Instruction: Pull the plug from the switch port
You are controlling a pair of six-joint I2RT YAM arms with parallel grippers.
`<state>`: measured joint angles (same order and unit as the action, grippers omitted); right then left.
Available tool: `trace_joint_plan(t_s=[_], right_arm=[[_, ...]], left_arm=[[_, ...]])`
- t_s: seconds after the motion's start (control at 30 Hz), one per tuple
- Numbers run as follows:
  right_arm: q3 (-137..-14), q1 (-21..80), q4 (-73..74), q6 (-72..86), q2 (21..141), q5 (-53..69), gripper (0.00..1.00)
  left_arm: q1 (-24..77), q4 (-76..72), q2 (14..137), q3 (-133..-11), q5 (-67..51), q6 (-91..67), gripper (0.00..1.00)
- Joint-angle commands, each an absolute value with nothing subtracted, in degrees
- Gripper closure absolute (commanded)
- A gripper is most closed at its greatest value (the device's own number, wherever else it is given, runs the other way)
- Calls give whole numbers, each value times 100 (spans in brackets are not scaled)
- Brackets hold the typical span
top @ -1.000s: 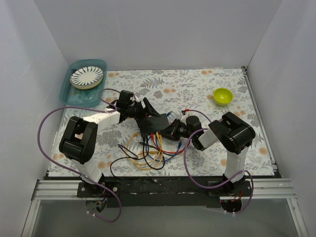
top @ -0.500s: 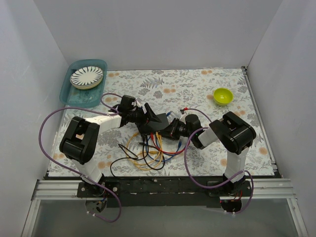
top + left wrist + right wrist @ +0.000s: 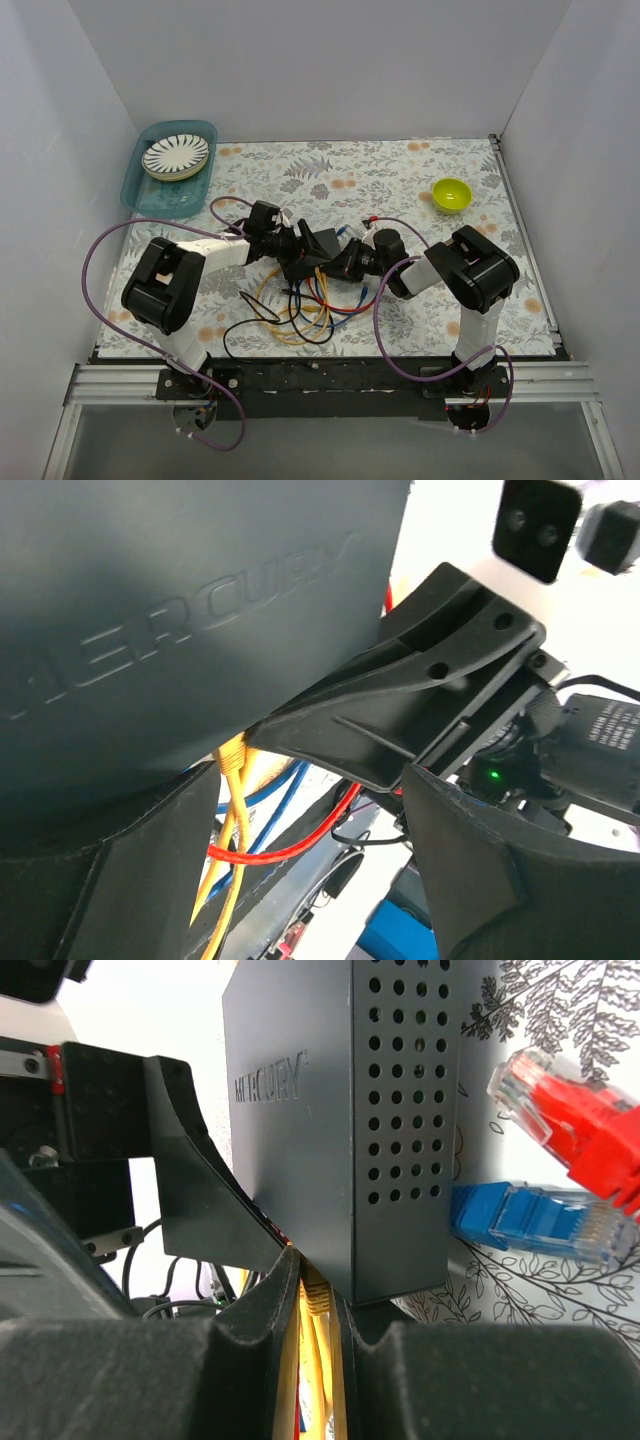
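The switch (image 3: 318, 243), a matte-black box marked MERCURY, lies flat on the table between both arms. It fills the upper left of the left wrist view (image 3: 180, 610), and its perforated side shows in the right wrist view (image 3: 300, 1140). My left gripper (image 3: 300, 245) (image 3: 310, 800) is open, reaching toward the switch from the left. My right gripper (image 3: 340, 263) (image 3: 320, 1280) is shut on the yellow plug (image 3: 320, 1298) (image 3: 232, 755), which still sits in a port on the switch's lower edge.
A loose red plug (image 3: 570, 1110) and a blue plug (image 3: 530, 1222) lie right of the switch. Yellow, red, blue and black cables (image 3: 300, 310) tangle in front of it. A green bowl (image 3: 451, 194) sits far right. A teal tray (image 3: 135, 190) holding a plate (image 3: 175, 155) stands far left.
My left gripper has moved a little nearer and lower. The right gripper has barely moved.
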<state>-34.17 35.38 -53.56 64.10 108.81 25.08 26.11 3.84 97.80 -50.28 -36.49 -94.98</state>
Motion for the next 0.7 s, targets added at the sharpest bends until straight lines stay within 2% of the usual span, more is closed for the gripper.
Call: trace_joint_plan(t_s=[0.0,0.27,0.67], right_arm=[[-3577,3542,-5063,6117,10793,2478,99],[-3683,3674,-4229,5494,10591,2733,99],[-3498,3718,-3534,4879,10266,2997,99]], left_arm=[[2610,614,9703,-5053,-3209,-9483,27],[2610,835,10204,-5563,-2874,-9492,27],[2575,800,10178,-5687,-2804,-9545,27]])
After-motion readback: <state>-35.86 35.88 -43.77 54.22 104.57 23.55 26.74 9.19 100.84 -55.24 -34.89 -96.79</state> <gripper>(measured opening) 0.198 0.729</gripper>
